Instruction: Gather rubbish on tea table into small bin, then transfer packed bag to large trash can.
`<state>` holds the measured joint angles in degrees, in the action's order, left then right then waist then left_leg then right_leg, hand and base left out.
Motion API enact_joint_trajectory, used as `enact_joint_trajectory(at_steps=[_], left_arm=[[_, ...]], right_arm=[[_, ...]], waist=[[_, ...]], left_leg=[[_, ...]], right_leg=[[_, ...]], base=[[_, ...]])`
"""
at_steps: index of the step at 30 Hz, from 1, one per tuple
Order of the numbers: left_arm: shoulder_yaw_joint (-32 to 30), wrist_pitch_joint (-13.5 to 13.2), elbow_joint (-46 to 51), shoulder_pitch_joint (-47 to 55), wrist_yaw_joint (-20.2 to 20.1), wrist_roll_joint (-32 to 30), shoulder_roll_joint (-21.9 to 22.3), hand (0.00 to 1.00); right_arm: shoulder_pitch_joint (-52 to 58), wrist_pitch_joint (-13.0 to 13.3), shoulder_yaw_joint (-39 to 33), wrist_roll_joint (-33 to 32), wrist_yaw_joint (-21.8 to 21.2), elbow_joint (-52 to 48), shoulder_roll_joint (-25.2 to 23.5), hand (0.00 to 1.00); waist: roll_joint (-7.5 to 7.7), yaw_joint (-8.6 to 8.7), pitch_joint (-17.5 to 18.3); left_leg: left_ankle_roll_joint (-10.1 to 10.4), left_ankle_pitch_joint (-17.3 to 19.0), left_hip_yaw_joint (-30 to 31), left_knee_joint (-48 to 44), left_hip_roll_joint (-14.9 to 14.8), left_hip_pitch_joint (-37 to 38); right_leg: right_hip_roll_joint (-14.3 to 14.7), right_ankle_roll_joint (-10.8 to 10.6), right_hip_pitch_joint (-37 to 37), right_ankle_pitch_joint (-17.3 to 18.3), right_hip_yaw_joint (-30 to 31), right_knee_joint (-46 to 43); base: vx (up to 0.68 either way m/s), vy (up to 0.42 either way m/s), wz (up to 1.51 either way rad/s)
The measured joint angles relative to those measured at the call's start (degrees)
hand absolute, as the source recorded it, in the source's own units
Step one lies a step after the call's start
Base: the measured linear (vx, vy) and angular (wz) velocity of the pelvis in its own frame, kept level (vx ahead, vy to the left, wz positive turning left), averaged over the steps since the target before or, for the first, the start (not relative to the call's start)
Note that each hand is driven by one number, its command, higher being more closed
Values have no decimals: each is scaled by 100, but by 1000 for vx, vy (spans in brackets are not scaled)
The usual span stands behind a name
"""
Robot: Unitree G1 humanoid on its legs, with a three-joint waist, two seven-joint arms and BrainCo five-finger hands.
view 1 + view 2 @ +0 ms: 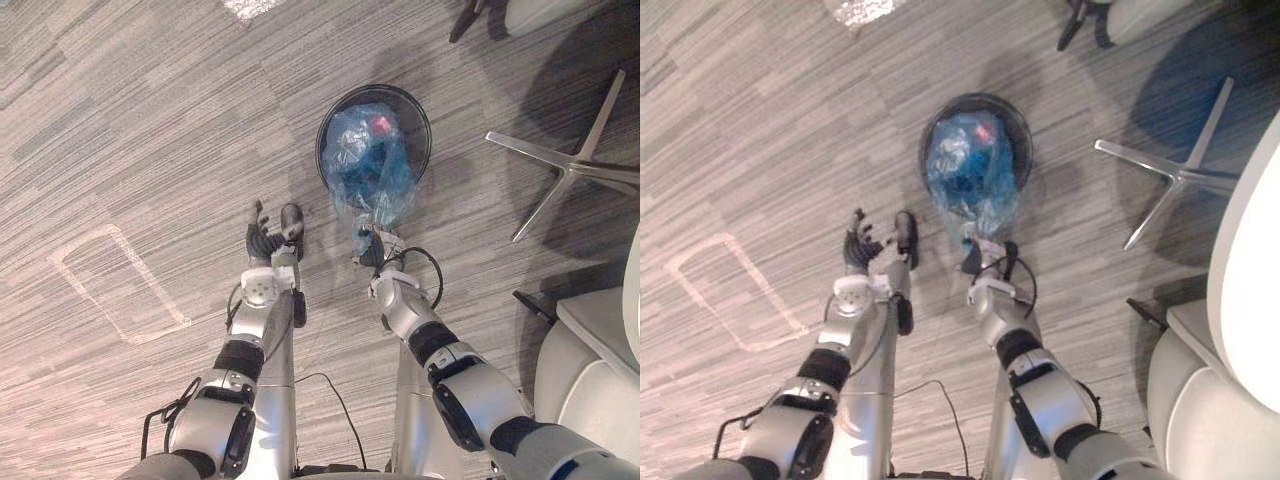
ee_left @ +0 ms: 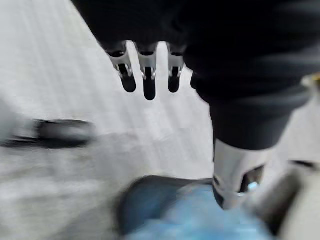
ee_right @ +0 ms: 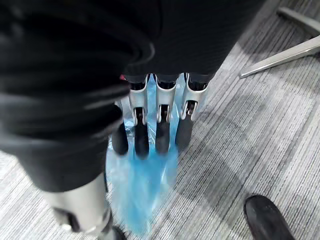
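The blue bag (image 1: 370, 160) is a thin, see-through plastic sack, crumpled and bulging with rubbish. A small red item (image 1: 381, 124) shows through the film at its far side, and darker shapes show lower down. The bag sits inside the round black trash can (image 1: 424, 110), which stands on the grey striped carpet (image 1: 150, 120). The body of the bag takes up most of the opening. Its gathered neck trails out over the near rim of the can and narrows to a twisted tail.

That tail runs straight into the right robot hand (image 1: 375, 250), which sits just near of the can. In the right wrist view its fingers (image 3: 162, 135) are only slightly bent and lie on the blue film, which passes beneath them towards the thumb, so the right robot hand has the neck of the bag in a light pinch.

The left robot hand (image 1: 268, 240) hangs over the carpet to the left of the can, near it but apart from both can and bag. Its fingers (image 2: 149, 80) are spread and relaxed, with nothing in them.

A silver star-shaped chair base (image 1: 570, 165) stands to the right of the can. A rectangle of pale tape (image 1: 115, 285) is marked on the carpet well to the left. A pale seat (image 1: 590, 370) shows at the near right
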<state>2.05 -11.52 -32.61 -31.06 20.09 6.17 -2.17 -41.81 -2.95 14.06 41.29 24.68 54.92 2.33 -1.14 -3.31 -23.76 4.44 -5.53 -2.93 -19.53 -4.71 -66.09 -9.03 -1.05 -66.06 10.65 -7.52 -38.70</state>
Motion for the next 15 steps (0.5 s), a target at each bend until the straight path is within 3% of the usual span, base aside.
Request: enact_joint_trajectory(at_steps=[15], left_arm=[[-281, 89, -312, 36, -49, 69, 113, 0]], right_arm=[[-16, 155, 57, -691, 16, -557, 15, 100]], waist=[[0, -4, 0]], left_leg=[[-56, -115, -283, -81, -188, 135]], right_leg=[[63, 14, 140, -16, 18, 16]], base=[[-15, -18, -2]])
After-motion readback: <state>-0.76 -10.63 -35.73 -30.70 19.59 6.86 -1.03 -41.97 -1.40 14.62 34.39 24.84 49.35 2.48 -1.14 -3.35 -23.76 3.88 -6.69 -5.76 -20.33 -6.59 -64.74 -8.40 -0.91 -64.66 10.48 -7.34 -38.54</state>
